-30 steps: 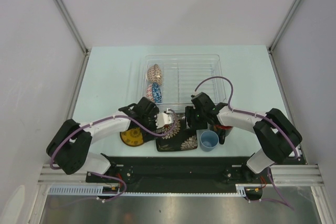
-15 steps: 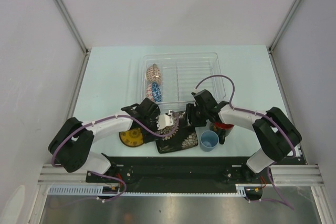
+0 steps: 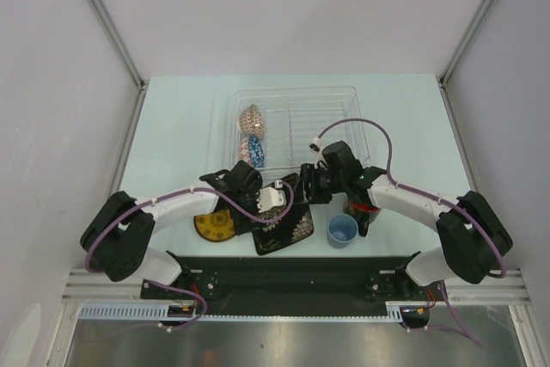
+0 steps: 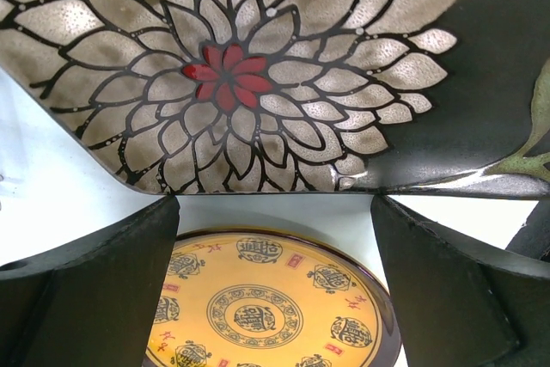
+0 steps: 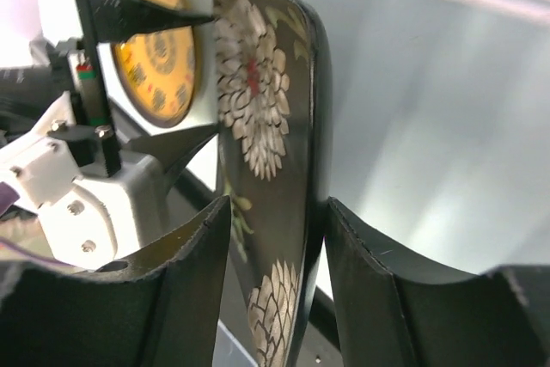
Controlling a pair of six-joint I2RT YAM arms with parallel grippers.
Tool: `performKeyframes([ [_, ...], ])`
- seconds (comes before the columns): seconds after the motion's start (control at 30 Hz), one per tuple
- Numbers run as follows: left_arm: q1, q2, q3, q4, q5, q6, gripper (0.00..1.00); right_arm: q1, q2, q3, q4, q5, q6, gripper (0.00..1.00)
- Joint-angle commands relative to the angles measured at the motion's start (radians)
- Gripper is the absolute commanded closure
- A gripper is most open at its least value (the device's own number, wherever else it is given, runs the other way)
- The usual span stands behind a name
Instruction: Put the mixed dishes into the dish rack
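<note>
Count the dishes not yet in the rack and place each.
4. Yellow saucer flat on the table, near left; black square plate tilted up in the right tool; black mug and light-blue cup standing right of it. The arms may hide more.

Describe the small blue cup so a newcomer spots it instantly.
From the clear dish rack, look toward the robot's side to the black mug. The small light-blue cup stands left of it, upright: the only plain pale-blue piece.

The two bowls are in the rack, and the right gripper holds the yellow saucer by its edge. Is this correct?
No. The right gripper holds the black square plate by its edge, not the yellow saucer; the right wrist view shows it.
</note>
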Motion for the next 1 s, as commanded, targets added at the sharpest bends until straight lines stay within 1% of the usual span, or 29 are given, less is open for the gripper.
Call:
performKeyframes([
  [0.0,-0.03,0.024,0.032,0.19,0.048,-0.039,0.0,0.053,0.015,0.045,0.057,-0.179,0.051,0.5],
  [0.1,-0.03,0.028,0.026,0.208,0.056,-0.045,0.0,0.06,0.036,0.064,0.057,-0.193,0.053,0.51],
  [0.2,-0.03,0.033,0.025,0.223,0.064,-0.06,0.0,0.072,0.052,0.083,0.049,-0.195,0.048,0.55],
  [0.23,-0.03,0.035,0.025,0.231,0.067,-0.062,0.0,0.076,0.056,0.087,0.04,-0.19,0.045,0.58],
  [0.4,-0.03,0.022,0.019,0.256,0.067,-0.074,0.0,0.085,0.084,0.094,0.03,-0.179,0.039,0.67],
  [0.43,-0.03,0.015,0.017,0.265,0.065,-0.077,0.0,0.086,0.087,0.094,0.032,-0.178,0.04,0.72],
  [0.53,-0.03,0.006,0.009,0.282,0.064,-0.088,0.0,0.092,0.102,0.096,0.032,-0.181,0.042,0.75],
  [0.6,-0.03,-0.001,0.005,0.294,0.062,-0.106,0.0,0.1,0.107,0.096,0.024,-0.175,0.04,0.79],
  [0.67,-0.03,-0.016,0.003,0.305,0.056,-0.119,0.0,0.105,0.106,0.097,0.017,-0.167,0.03,0.86],
  [0.7,-0.028,-0.025,0.005,0.309,0.048,-0.129,0.0,0.105,0.099,0.099,0.004,-0.161,0.027,0.98],
  [0.73,-0.022,-0.039,0.008,0.311,0.041,-0.131,0.0,0.106,0.096,0.108,-0.009,-0.153,0.02,1.0],
  [0.8,-0.009,-0.083,0.035,0.279,0.038,-0.143,0.0,0.102,0.081,0.122,-0.067,-0.126,-0.015,1.0],
  [0.87,0.036,-0.132,0.092,0.238,0.06,-0.156,0.0,0.099,0.063,0.142,-0.12,-0.097,-0.056,1.0],
  [0.9,0.056,-0.145,0.117,0.187,0.067,-0.16,0.0,0.097,0.046,0.149,-0.138,-0.084,-0.073,1.0],
  [0.97,0.131,-0.168,0.19,0.142,0.094,-0.182,0.0,0.095,0.029,0.178,-0.18,-0.063,-0.102,1.0],
])
